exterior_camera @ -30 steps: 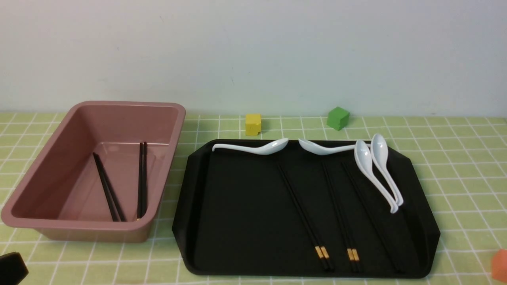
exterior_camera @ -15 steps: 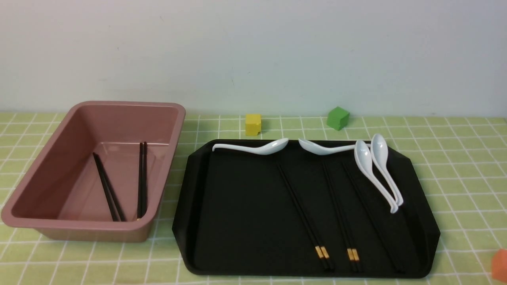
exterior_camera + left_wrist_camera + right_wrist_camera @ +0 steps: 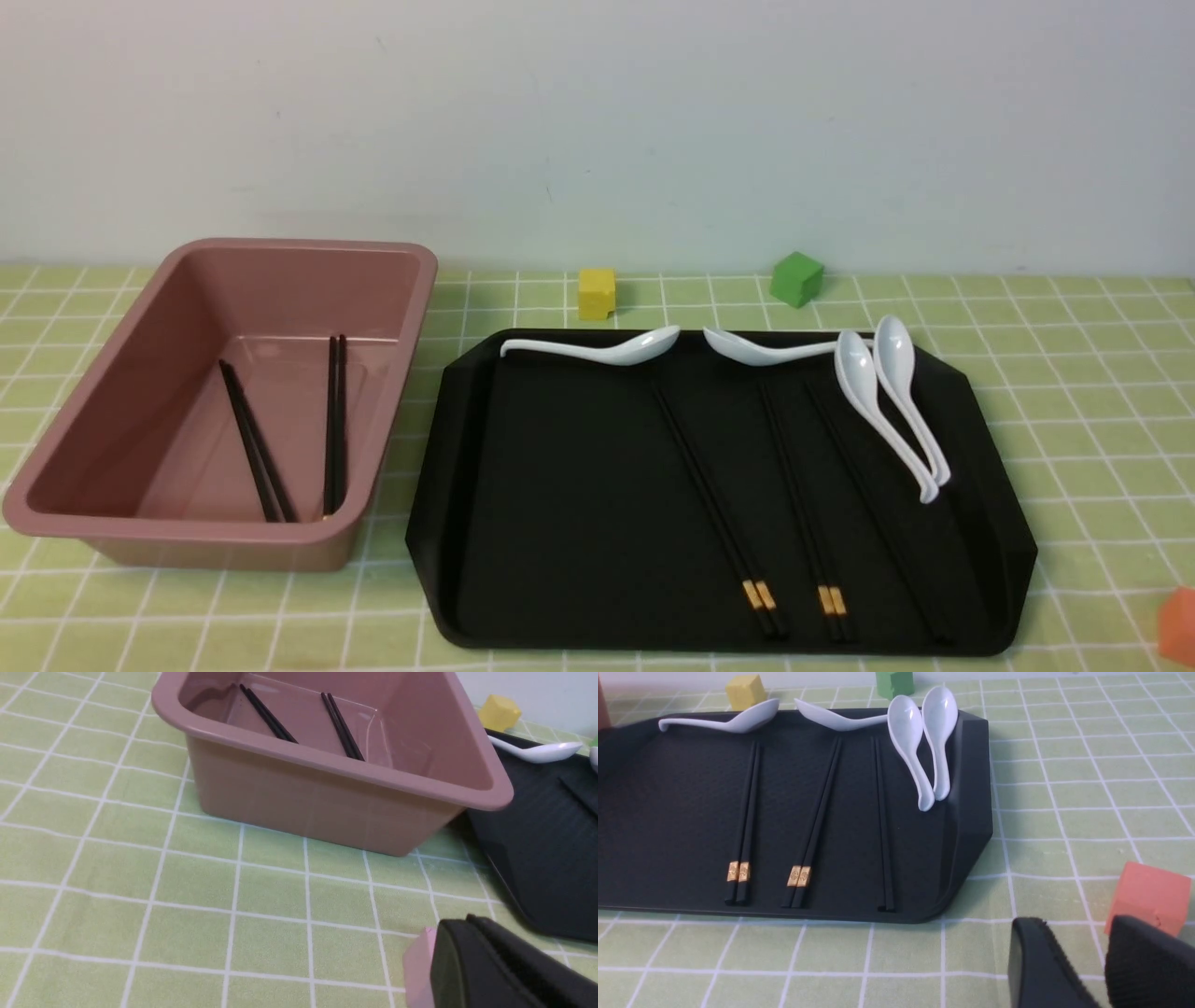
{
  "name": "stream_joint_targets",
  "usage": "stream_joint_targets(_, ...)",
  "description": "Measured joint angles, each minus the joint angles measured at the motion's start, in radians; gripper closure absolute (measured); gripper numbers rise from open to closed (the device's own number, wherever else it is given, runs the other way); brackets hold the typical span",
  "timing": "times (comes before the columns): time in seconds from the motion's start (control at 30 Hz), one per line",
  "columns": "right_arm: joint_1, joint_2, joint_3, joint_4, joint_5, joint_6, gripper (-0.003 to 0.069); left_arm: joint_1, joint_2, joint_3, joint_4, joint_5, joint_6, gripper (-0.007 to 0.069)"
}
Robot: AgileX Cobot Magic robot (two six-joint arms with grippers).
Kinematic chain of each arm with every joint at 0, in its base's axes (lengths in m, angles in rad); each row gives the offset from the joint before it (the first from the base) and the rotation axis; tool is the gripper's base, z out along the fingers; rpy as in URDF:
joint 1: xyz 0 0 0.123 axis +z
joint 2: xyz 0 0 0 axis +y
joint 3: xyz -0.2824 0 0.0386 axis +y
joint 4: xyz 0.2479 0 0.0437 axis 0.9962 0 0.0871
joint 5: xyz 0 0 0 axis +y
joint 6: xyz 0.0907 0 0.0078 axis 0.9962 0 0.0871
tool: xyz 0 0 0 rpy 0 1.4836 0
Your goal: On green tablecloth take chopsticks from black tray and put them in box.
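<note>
The pink-brown box (image 3: 140,373) stands at the left on the green tablecloth (image 3: 1074,420) and holds two pairs of black chopsticks (image 3: 254,448); they also show in the left wrist view (image 3: 268,714). The black tray (image 3: 560,513) to its right holds three more pairs of chopsticks (image 3: 719,513), side by side, the left two with gold bands toward me; they also show in the right wrist view (image 3: 746,821). My left gripper (image 3: 460,924) is shut and empty, low over the cloth in front of the box. My right gripper (image 3: 1076,933) is open and empty, off the tray's near right corner. Neither shows in the front view.
Several white spoons (image 3: 892,401) lie along the tray's far edge and right side. A yellow cube (image 3: 597,293) and a green cube (image 3: 796,278) sit behind the tray. An orange cube (image 3: 1150,896) lies by my right gripper. A pink cube (image 3: 418,963) lies beside my left gripper.
My left gripper's black tip, at the front view's lower left corner a second ago, has drawn back out of that view. Nothing else has moved.
</note>
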Motion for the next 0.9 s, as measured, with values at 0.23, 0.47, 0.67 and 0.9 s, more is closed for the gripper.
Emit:
stream_joint_targets(0.23,0.000,0.000,0.000,0.000,0.000,0.000,0.0419,0.000,0.000,0.000,0.000,0.006,0.000,0.0621)
stream_joint_targets(0.47,0.000,0.000,0.000,0.000,0.000,0.000,0.0419,0.000,0.000,0.000,0.000,0.006,0.000,0.0619)
stream_joint_targets(0.67,0.000,0.000,0.000,0.000,0.000,0.000,0.0419,0.000,0.000,0.000,0.000,0.007,0.000,0.0613)
stream_joint_targets(0.9,0.000,0.000,0.000,0.000,0.000,0.000,0.0419,0.000,0.000,0.000,0.000,0.007,0.000,0.0606)
